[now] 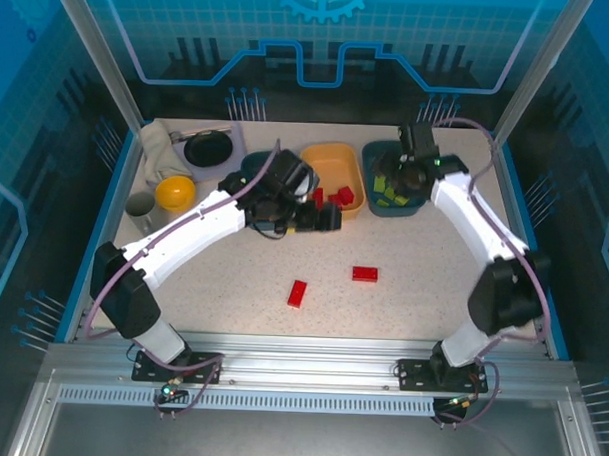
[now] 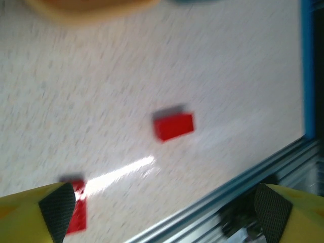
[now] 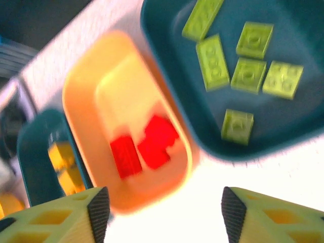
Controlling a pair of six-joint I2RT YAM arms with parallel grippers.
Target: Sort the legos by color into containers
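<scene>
Yellow fingers with dark pads [image 2: 55,207] stand wide apart on the left hand [image 2: 162,215], with nothing between them. It hangs over the speckled counter [image 2: 101,91]. One red brick [image 2: 173,125] lies flat on the counter ahead of the gap, well clear of both fingers. A second red brick [image 2: 80,215] lies just beside one pad and is partly hidden by it; the blur does not show whether they touch. In the top view these two loose bricks lie apart from each other near the middle of the counter, nearer the arm bases than the hand is.

The right hand [image 3: 164,215] is also spread and holds nothing. Just ahead of its fingers stands the orange tray [image 3: 121,86], with a few red bricks [image 3: 147,144] clustered at its near end. Beside it a teal tray [image 3: 283,121] holds six light green bricks [image 3: 248,75] lying flat. On the orange tray's other side a second teal tray [image 3: 33,147] holds yellow bricks [image 3: 63,162]. The top view shows the three trays in a row along the far side of the counter, the orange one in the middle.
</scene>
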